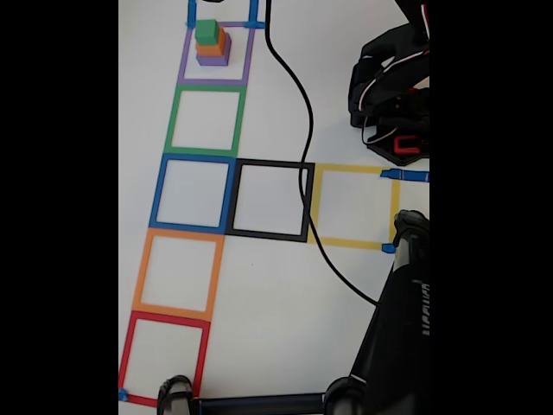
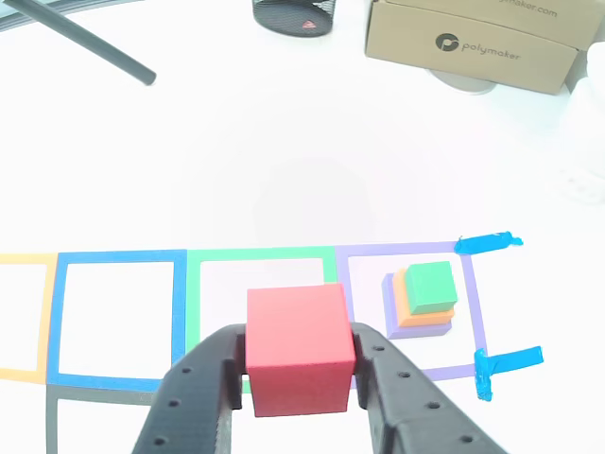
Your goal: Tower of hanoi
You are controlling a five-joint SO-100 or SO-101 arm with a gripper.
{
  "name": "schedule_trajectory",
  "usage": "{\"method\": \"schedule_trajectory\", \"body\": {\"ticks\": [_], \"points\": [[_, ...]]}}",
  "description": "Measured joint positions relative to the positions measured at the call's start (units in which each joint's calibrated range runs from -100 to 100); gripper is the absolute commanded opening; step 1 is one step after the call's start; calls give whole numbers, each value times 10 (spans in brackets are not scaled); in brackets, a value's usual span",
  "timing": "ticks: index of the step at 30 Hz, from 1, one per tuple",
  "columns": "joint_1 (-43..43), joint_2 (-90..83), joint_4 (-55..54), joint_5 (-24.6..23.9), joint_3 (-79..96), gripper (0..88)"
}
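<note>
- Three cubes sit stacked inside the purple tape square (image 1: pixel 213 54) at the top of the fixed view: purple cube (image 1: pixel 213 59) lowest, orange cube (image 1: pixel 212 45) on it, green cube (image 1: pixel 206 32) on top.
- Six more tape squares run across the white counter (image 1: pixel 268 294), with a black cable (image 1: pixel 298 130) lying over it.
- Seen in the other view, the end effector (image 2: pixel 299 364) has both black fingers (image 2: pixel 194 392) pressed against the sides of the red cube (image 2: pixel 299 348), gripping it in front of the green tape square (image 2: pixel 262 255).
- Right of it stands the same stack, near a cardboard box (image 2: pixel 473 43).
</note>
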Motion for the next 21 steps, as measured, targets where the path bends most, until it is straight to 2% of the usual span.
{"method": "schedule_trajectory", "body": {"ticks": [4,13,17,21], "points": [[-12,-36,-22,5,74,24],[-21,-128,-229,0,409,24],[-19,-150,-354,0,559,25],[5,-150,-537,0,730,25]]}}
